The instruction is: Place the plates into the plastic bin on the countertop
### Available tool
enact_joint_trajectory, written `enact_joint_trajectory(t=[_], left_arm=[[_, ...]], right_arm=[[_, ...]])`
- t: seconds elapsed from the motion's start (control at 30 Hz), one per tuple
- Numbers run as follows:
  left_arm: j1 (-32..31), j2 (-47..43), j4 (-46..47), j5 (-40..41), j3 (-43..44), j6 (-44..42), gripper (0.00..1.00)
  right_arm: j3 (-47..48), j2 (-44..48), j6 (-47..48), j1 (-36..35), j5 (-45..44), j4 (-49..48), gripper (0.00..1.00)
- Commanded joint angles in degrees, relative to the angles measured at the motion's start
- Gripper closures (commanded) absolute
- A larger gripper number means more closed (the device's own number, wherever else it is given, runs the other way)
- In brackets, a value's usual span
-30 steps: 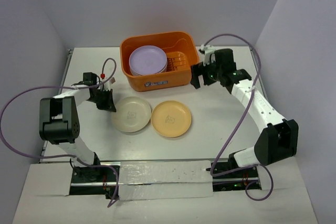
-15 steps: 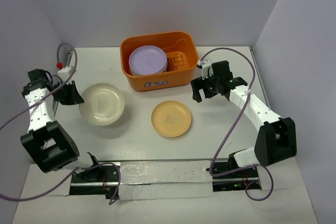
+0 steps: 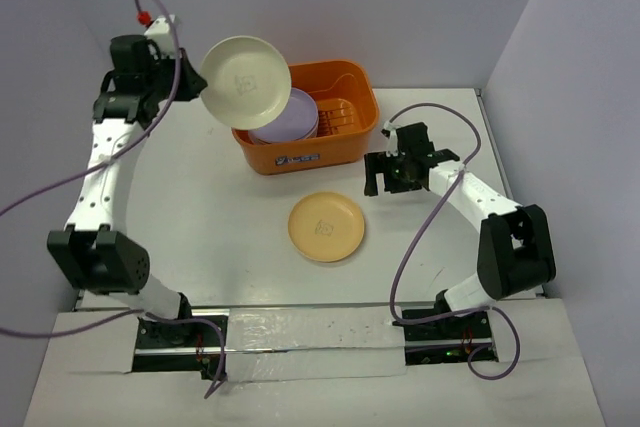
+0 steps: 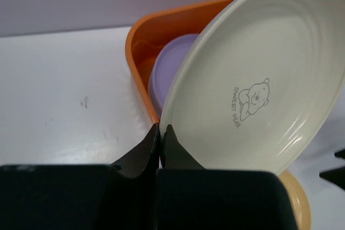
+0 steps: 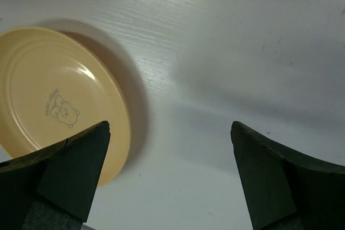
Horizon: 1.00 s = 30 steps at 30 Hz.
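Note:
My left gripper [image 3: 192,90] is shut on the rim of a cream plate [image 3: 246,81] and holds it tilted in the air above the left end of the orange plastic bin [image 3: 348,143]. In the left wrist view the jaws pinch the cream plate's [image 4: 259,79] edge [image 4: 161,131]. A stack of plates with a lavender one on top [image 3: 283,115] lies in the bin's left half; it also shows in the left wrist view [image 4: 167,68]. A yellow-orange plate [image 3: 326,227] lies on the white countertop [image 3: 200,217]. My right gripper [image 3: 373,176] is open and empty, just right of it [image 5: 54,106].
The bin's right half shows its bare slotted floor [image 3: 340,115]. Grey walls close in the table at the back and both sides. Purple cables loop off both arms.
My left gripper has lifted the cream plate from the countertop, swung it out left, then up and over the bin's left end. My right gripper has come down toward the yellow-orange plate.

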<state>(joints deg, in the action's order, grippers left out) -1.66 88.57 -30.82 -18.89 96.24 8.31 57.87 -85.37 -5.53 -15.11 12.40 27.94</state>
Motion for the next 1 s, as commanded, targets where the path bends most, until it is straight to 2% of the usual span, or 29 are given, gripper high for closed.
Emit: enact_joint_trajectory(t=[0.0,0.13,0.23,0.47,0.53,0.6,0.67,0.73,0.8,0.97], left_arm=[[-4.1,9.5,3.3,12.8,9.9,5.7,1.00],[-6.3,18.2,2.0,13.1,16.2,6.1,1.00],[-8.4,21.4,1.2,13.4,18.0,5.2,1.00],[-10.3,25.2,1.5,13.8,17.5,5.2,0.94],[-10.3,26.4,1.4,14.1,17.7,5.3,0.84],[-10.4,27.0,1.0,14.7,18.7,5.3,0.60],[-10.4,27.1,0.9,14.8,19.4,5.2,0.52],[-10.3,27.2,0.6,15.1,20.7,4.8,0.39],[-10.3,27.0,0.0,14.7,23.4,4.1,0.31],[-10.3,23.6,1.9,12.6,24.7,3.8,0.26]], right_arm=[[0.0,-1.4,-6.6,0.3,-2.3,-4.7,0.00],[0.9,-3.4,-8.6,0.1,-1.7,-5.8,0.00],[1.6,-4.6,-8.8,0.0,-1.6,-6.0,0.00],[1.8,-6.6,-9.9,-1.7,-0.5,-8.1,0.00],[1.8,-6.9,-10.0,-2.4,-0.7,-8.5,0.00],[1.6,-7.5,-10.3,-3.0,-0.6,-9.1,0.00],[1.5,-7.5,-10.5,-3.2,-1.1,-9.5,0.00],[0.4,-7.0,-10.6,-3.3,-1.3,-10.9,0.00],[-1.1,-6.2,-10.6,-3.6,-0.7,-12.8,0.02],[-3.3,-5.4,-12.6,-3.8,1.0,-14.1,0.08]])
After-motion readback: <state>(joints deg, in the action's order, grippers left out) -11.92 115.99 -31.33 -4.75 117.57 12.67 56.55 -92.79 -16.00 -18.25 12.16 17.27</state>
